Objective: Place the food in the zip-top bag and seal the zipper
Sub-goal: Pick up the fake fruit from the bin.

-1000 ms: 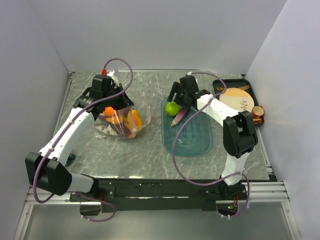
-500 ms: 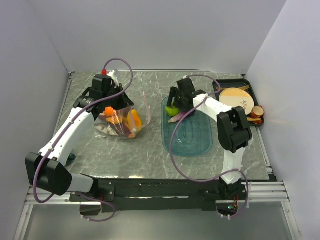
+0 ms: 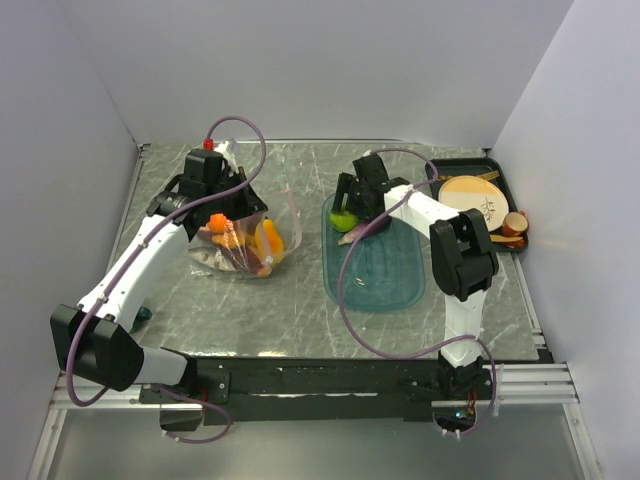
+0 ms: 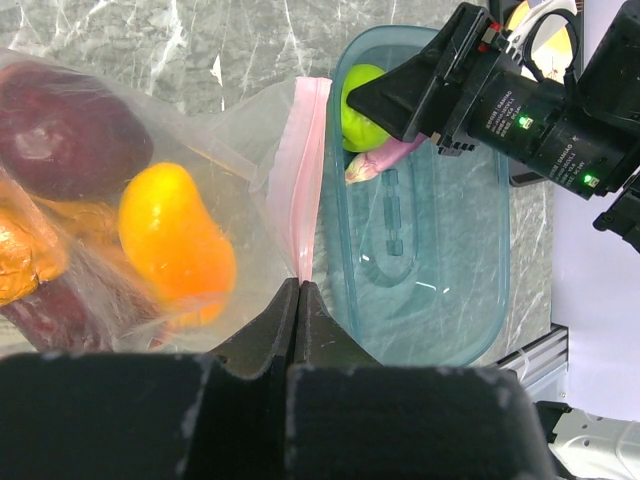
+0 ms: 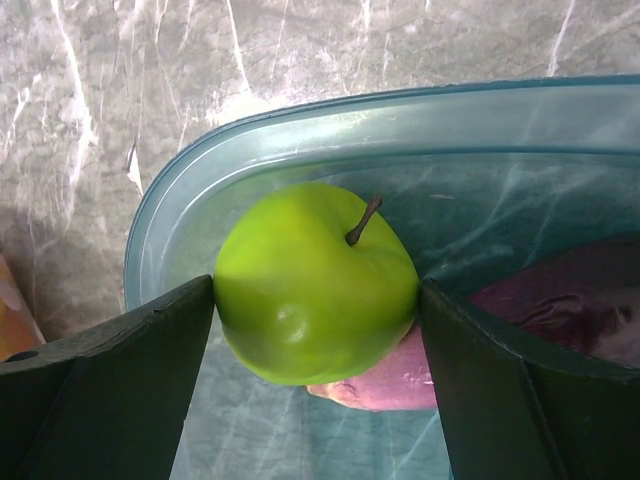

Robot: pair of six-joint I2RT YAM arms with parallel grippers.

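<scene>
One grey marbled tabletop (image 3: 300, 295), plain pale walls (image 3: 320, 70)

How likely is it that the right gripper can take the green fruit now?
Probably yes: the right gripper stands open on both sides of the green fruit in the teal tray, nothing between. Only the purple eggplant lies against the fruit.

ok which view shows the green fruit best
Right wrist: the green fruit is large and sharp, stem visible, in the teal tray, flanked by the right gripper. Left wrist shows it half hidden behind that gripper; top shows only a small green spot.
</scene>
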